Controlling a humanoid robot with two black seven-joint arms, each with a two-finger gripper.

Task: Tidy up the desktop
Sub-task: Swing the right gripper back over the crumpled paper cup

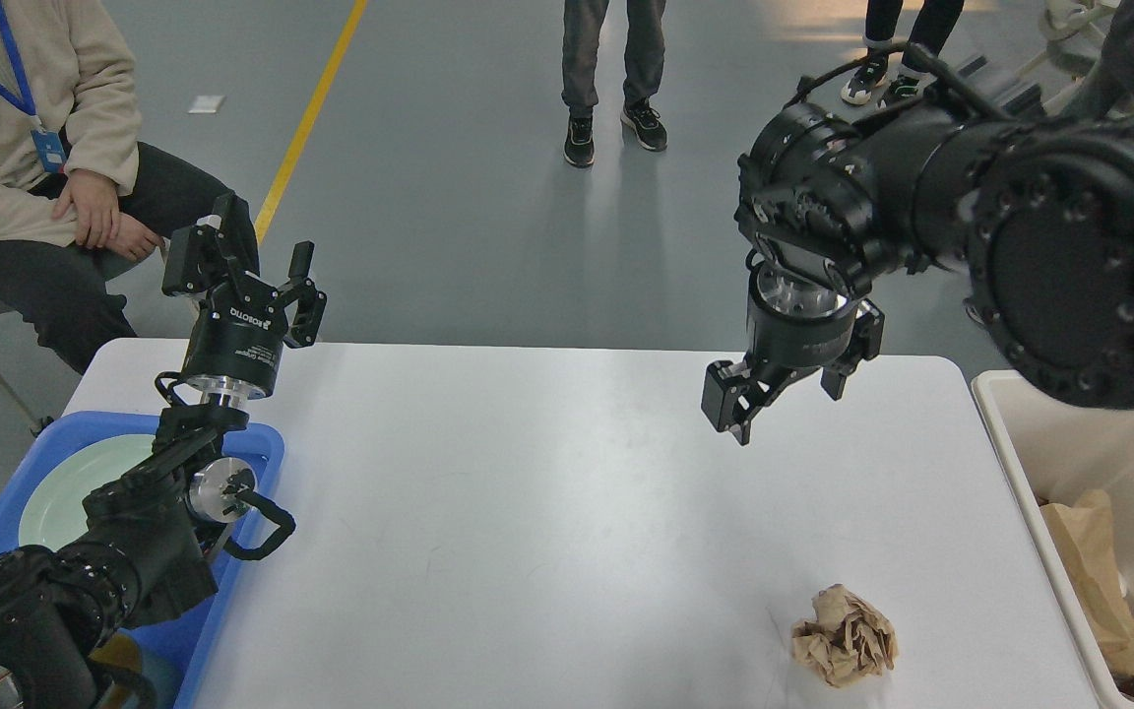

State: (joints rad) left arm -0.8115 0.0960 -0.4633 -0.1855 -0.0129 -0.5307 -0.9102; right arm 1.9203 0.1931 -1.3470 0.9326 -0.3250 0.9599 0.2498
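Observation:
The white desktop (547,492) fills the middle of the head view. A crumpled ball of brown paper (844,635) lies on it near the front right. My right gripper (782,394) hangs open and empty above the far right part of the desktop, well behind the paper ball and higher than it. My left gripper (262,251) is open and empty, pointing up over the desktop's far left corner.
A blue tray (267,443) with a pale green plate (60,492) sits at the left edge under my left arm. A cream-white bin (1005,423) with brown paper (1089,561) inside stands off the right edge. A person (26,148) sits at far left; others stand behind.

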